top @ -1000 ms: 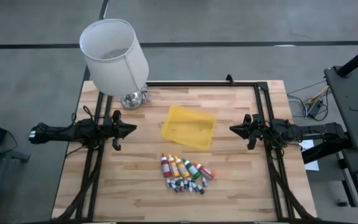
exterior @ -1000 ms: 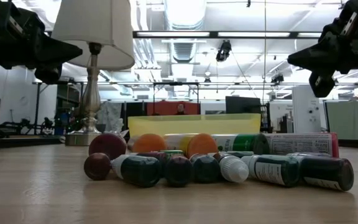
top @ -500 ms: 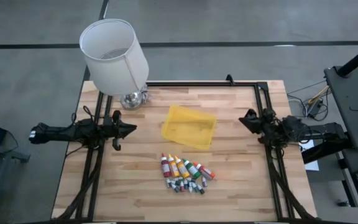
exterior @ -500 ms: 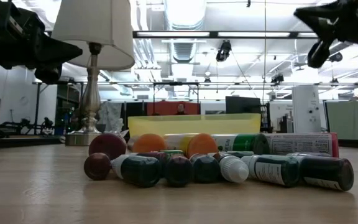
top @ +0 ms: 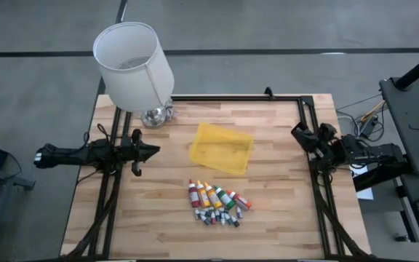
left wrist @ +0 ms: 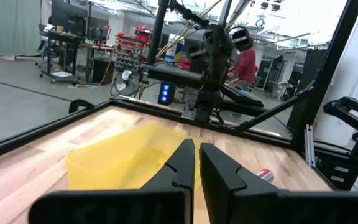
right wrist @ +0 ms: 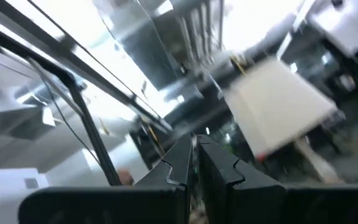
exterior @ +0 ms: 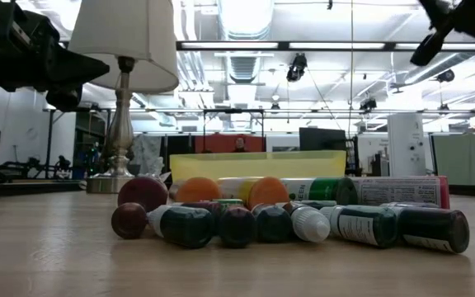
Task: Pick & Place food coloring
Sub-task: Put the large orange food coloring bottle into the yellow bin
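Right gripper (top: 297,131) has swung back toward right table edge and tilted up since a second ago; fingers together, nothing between them; its wrist view is blurred, seemingly aimed at ceiling and lamp shade. Left gripper (top: 155,151) unmoved over left side of table (top: 158,218), fingers pressed together, holding nothing. Food coloring (top: 217,203) lies in cluster on table near front edge, just in front of yellow tray (top: 221,148), apart from it. Lamp (top: 135,69) stands at back left corner.
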You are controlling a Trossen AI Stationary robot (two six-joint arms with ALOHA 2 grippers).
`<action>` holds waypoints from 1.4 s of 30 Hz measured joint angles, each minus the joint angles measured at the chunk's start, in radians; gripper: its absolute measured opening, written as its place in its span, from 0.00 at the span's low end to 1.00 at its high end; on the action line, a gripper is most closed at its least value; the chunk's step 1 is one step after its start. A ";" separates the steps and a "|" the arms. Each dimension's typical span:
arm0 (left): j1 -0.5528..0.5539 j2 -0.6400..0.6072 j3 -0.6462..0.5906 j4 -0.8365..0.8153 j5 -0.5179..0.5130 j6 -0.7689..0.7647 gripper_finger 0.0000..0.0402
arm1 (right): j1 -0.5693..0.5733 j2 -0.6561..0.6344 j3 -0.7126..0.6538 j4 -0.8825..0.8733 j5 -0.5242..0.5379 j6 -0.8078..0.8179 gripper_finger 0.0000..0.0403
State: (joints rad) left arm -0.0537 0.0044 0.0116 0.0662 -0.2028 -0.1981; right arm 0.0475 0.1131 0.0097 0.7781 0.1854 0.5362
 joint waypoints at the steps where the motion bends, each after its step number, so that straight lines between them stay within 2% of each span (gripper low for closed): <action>1: 0.000 0.000 0.000 0.000 0.000 0.000 0.00 | 0.000 0.000 0.000 0.026 0.000 -0.022 0.04; 8: 0.000 0.000 0.000 0.000 0.000 0.000 0.00 | 0.000 0.008 0.068 0.087 -0.005 -0.181 0.04; 13: 0.000 0.000 0.000 0.000 0.000 0.000 0.00 | 0.000 0.058 0.193 0.085 -0.014 -0.359 0.04; 18: 0.000 0.000 0.000 0.000 0.000 0.000 0.00 | 0.000 0.138 0.344 0.038 -0.014 -0.465 0.04; 23: 0.000 0.000 0.000 0.000 0.000 0.000 0.00 | 0.000 0.248 0.522 -0.079 -0.014 -0.496 0.04; 30: 0.000 0.000 0.000 0.000 0.000 0.000 0.00 | 0.000 0.411 0.772 -0.336 -0.020 -0.495 0.04; 38: 0.000 0.000 0.000 0.000 0.000 0.000 0.00 | 0.000 0.597 1.031 -0.607 -0.093 -0.491 0.04; 42: 0.000 0.000 0.000 0.000 0.000 0.000 0.00 | 0.000 0.696 1.145 -0.704 -0.167 -0.491 0.04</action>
State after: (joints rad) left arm -0.0536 0.0044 0.0119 0.0662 -0.2028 -0.1979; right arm 0.0479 0.8087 1.1549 0.0741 0.0187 0.0456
